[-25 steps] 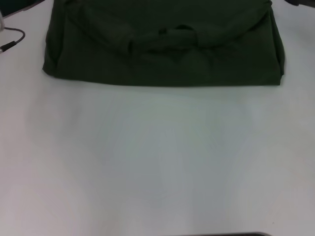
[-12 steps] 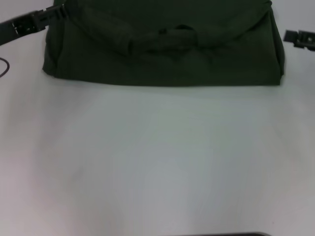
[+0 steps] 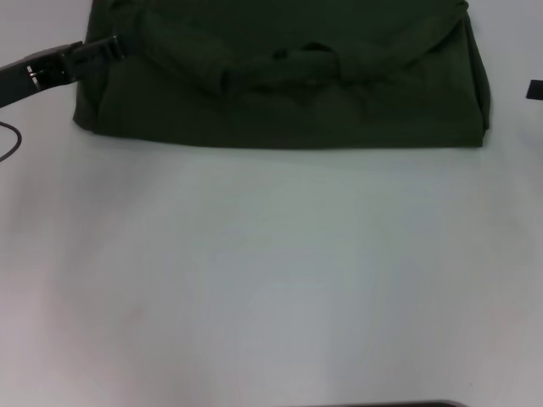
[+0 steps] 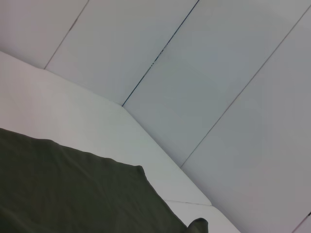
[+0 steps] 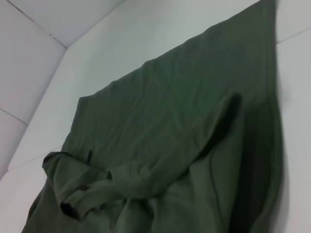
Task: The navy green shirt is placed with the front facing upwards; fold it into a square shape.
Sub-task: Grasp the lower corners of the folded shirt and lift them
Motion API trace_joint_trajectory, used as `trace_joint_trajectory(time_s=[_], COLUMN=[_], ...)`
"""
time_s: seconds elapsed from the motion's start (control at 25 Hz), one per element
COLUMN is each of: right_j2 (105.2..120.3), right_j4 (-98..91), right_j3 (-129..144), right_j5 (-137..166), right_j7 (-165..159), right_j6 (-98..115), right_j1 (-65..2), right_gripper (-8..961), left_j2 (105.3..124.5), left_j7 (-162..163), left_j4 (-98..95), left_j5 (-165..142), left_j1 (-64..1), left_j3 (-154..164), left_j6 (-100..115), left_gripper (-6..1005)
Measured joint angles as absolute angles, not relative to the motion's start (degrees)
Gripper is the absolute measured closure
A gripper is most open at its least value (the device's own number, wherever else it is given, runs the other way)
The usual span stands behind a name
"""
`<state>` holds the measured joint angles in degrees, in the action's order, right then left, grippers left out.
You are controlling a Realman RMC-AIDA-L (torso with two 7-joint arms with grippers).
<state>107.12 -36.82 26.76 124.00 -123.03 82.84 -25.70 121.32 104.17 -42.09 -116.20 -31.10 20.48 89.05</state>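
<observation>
Compared with half a second ago, the left gripper [image 3: 102, 47] has dropped a little lower along the shirt's left edge, and the right gripper [image 3: 534, 89] has pulled back so that only a dark sliver of it shows at the right border of the head view. The shirt itself has not shifted.

The left gripper's tip lies against the upper left side of the navy green shirt [image 3: 284, 85]; whether its fingers are spread or closed I cannot tell, but it does not have hold of any cloth. The right gripper's fingers cannot be made out either.

The shirt lies at the far end of the white bench [image 3: 271, 271], already folded into a wide dark olive block with a straight near edge. A rumpled fold, collar-like, sits on top near the middle.
</observation>
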Motion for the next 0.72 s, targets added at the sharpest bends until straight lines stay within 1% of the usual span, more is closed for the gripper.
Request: trace_joint_trajectory(time_s=[0.12, 0.28, 0.4, 0.52, 0.72], right_j2=[107.86, 109.72, 110.74, 111.43, 111.9], right_j4=[-36.4, -36.3, -36.1, -35.5, -34.6], right_j3=[27.0, 28.8, 31.2, 32.0, 32.6], right_j5=[124.0, 124.2, 124.2, 124.3, 124.3], right_j7=[-123.1, -123.1, -123.2, -123.2, -123.2], right_j6=[82.2, 80.7, 78.2, 75.9, 74.0], right_j1=[-26.3, -27.3, -27.8, -27.9, -28.3], right_gripper=[260, 272, 281, 290, 305], left_j2=[121.46, 121.53, 121.53, 121.53, 121.5], left_j7=[104.1, 104.1, 104.1, 104.1, 104.0], left_j4=[-42.0, -42.0, -41.9, -41.9, -41.9], left_j5=[-116.2, -116.1, -116.2, -116.2, -116.3], left_j1=[-31.0, -30.9, -30.9, -30.9, -30.9], left_j3=[20.5, 20.5, 20.5, 20.5, 20.5], left_j6=[89.0, 88.8, 88.7, 88.5, 88.1], left_gripper=[79, 80, 80, 80, 80])
